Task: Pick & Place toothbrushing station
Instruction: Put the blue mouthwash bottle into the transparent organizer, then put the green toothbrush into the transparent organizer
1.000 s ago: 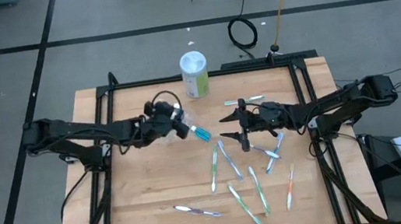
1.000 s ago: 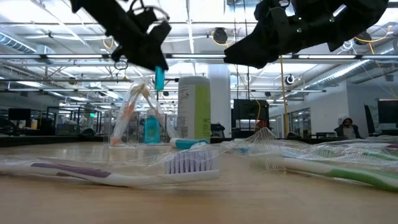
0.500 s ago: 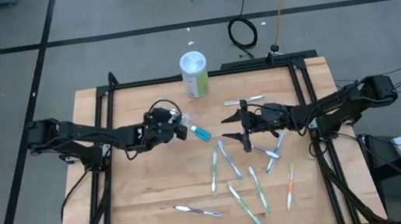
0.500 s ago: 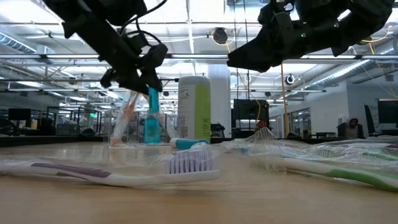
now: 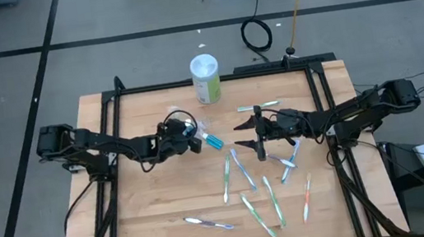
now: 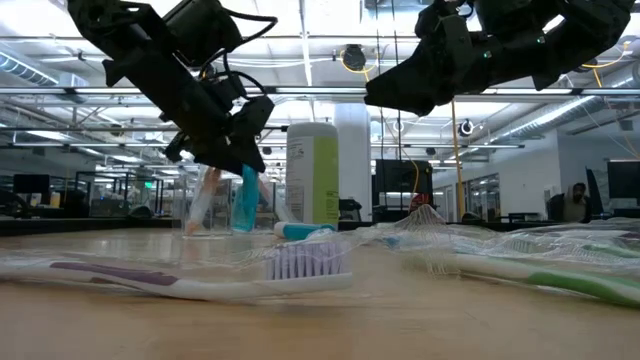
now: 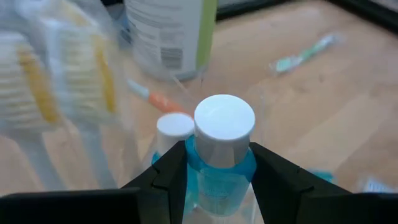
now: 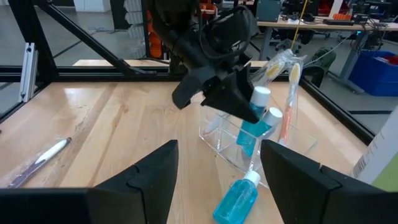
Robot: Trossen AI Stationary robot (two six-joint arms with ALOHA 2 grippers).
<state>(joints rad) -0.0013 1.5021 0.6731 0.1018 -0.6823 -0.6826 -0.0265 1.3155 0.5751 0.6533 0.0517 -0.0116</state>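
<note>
— Where did we stand with the station?

— Midway through a placement, we judged. Our left claw (image 8: 239,99) was clenched on a blue tube (image 7: 221,165), holding it cap-up just under the white cap, and the tube's lower end hung inside the clear container (image 8: 249,146). A second tube (image 8: 268,121) already stood in the container right beside the claw, with an orange brush (image 8: 287,106) in its wrapper just past it.

— And the third tube?

— The third tube (image 5: 213,141) lay flat on the desk (image 5: 156,193), just beyond the left claw's tips toward the right arm.

— What was the right claw doing?

— Our right claw (image 5: 247,132) hovered with its fingers spread and nothing in them, the loose brushes (image 5: 246,184) scattered on the desk below and past it.

— So the next move?

— We reckoned the left claw needed to lower the tube until it stood on the container's floor, then let go cleanly and rise straight, so neither the neighbouring tube nor the light container got tipped.
</note>
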